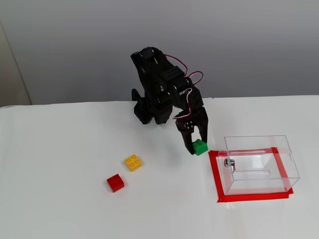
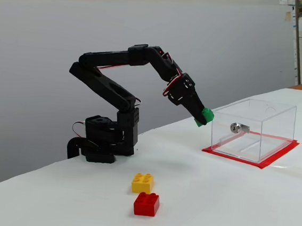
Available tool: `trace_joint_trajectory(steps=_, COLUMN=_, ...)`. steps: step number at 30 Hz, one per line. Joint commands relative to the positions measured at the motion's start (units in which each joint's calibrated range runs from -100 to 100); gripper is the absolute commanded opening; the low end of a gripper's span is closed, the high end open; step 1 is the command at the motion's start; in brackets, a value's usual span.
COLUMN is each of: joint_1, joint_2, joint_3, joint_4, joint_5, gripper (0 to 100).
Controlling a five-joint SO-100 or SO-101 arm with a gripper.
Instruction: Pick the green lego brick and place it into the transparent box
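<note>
The green lego brick (image 1: 200,147) (image 2: 206,116) hangs in the air, clamped between the black fingers of my gripper (image 1: 197,145) (image 2: 202,118). It is well above the white table, just left of the transparent box (image 1: 259,163) (image 2: 254,129) in both fixed views. The box stands on a red tape rectangle (image 1: 217,185), with a small metal knob (image 1: 228,163) on its near wall. Nothing lies inside the box.
A yellow studded brick (image 1: 132,162) (image 2: 142,183) and a red brick (image 1: 115,182) (image 2: 146,204) lie on the table in front of the arm's base (image 1: 149,112) (image 2: 104,138). A white table (image 1: 60,199) spreads all around.
</note>
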Motion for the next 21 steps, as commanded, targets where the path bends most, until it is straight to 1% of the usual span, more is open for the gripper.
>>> trace_joint_trajectory(steps=1, joint_1=0.5, joint_2=-3.9, joint_3=-2.7, joint_4=-0.6, joint_5=0.2, gripper=9)
trace_joint_trajectory(steps=7, joint_1=-0.1, joint_2=-4.1, joint_3=-7.4, joint_4=-1.1, joint_5=0.2, gripper=9)
trace_joint_trajectory(steps=14, joint_1=-0.2, joint_2=-4.0, joint_3=-9.3, joint_4=-7.1, joint_5=0.2, gripper=9)
trace_joint_trajectory(steps=21, joint_1=-5.8, joint_2=1.1, joint_3=-12.6, joint_4=-7.9, joint_5=0.2, gripper=9)
